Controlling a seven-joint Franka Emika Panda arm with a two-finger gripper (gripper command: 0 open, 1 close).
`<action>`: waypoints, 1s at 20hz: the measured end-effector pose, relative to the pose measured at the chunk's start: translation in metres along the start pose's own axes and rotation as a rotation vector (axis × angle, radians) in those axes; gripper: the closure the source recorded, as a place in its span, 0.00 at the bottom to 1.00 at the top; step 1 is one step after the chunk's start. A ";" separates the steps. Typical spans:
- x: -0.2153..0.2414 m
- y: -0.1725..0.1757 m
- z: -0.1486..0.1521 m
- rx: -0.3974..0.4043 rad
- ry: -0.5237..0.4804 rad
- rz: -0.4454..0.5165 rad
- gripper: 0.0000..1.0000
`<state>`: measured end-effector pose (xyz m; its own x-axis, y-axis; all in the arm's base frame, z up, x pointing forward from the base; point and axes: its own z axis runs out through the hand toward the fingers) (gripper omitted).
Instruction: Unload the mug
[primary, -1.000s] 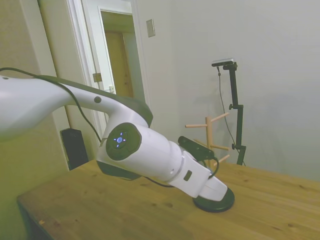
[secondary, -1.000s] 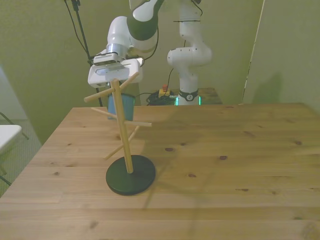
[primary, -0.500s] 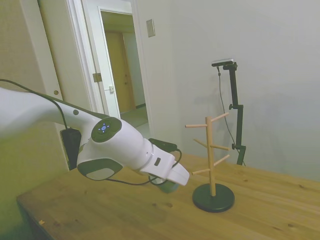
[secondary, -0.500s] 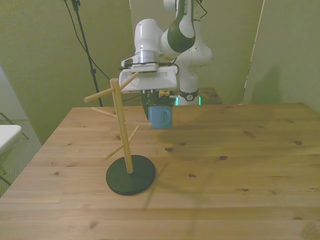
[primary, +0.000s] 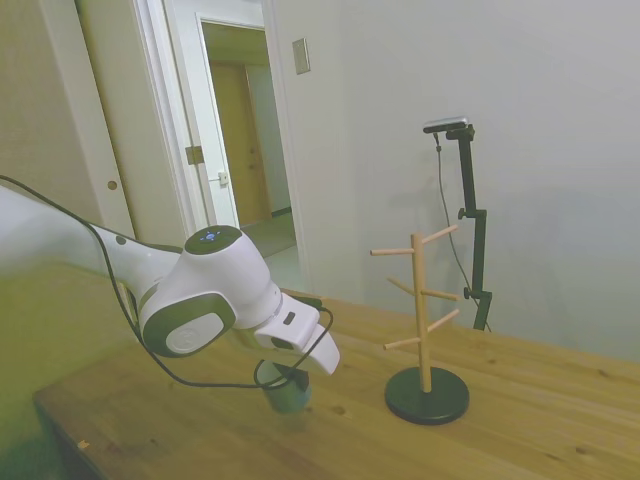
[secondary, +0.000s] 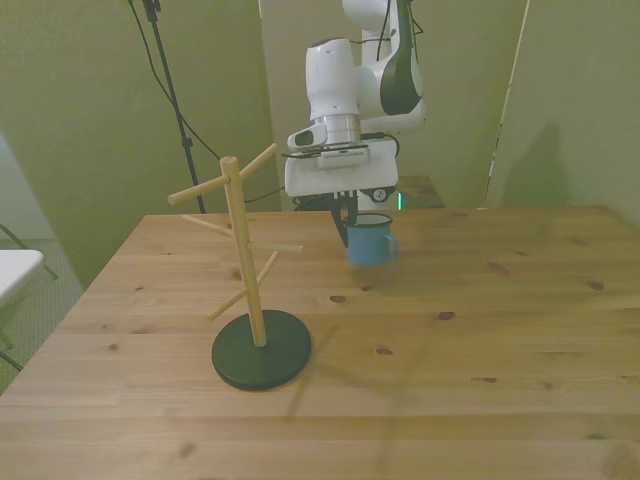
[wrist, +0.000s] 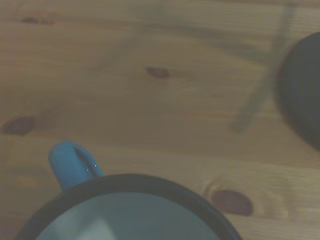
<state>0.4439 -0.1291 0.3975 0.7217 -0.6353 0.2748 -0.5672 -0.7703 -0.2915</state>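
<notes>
The blue-teal mug (secondary: 370, 244) stands upright, at or just above the tabletop, off to the front view's right of the wooden peg rack (secondary: 246, 262). My gripper (secondary: 349, 218) comes down from above and is shut on the mug's rim. In the side view the mug (primary: 286, 390) sits under the gripper (primary: 284, 374), well apart from the rack (primary: 420, 300). The wrist view has the mug's dark rim (wrist: 130, 181), its white inside and its blue handle (wrist: 70, 164) over the wood. The rack's pegs carry nothing.
The rack's dark round base (secondary: 262, 348) rests on the wooden table (secondary: 480, 340); its edge also shows in the wrist view as a dark base (wrist: 302, 95). An open doorway (primary: 245, 150) lies behind the table in the side view.
The arm carried the mug away from the rack's pegs toward the front view's right and lowered it close to the tabletop. The rack stayed in place.
</notes>
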 end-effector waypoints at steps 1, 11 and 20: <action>-0.002 -0.001 0.007 -0.014 -0.017 -0.002 1.00; 0.024 -0.017 0.040 -0.122 -0.131 0.026 0.00; 0.023 -0.021 0.040 -0.160 -0.123 0.030 0.00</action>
<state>0.4883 -0.1254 0.3731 0.7409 -0.6543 0.1512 -0.6379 -0.7561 -0.1461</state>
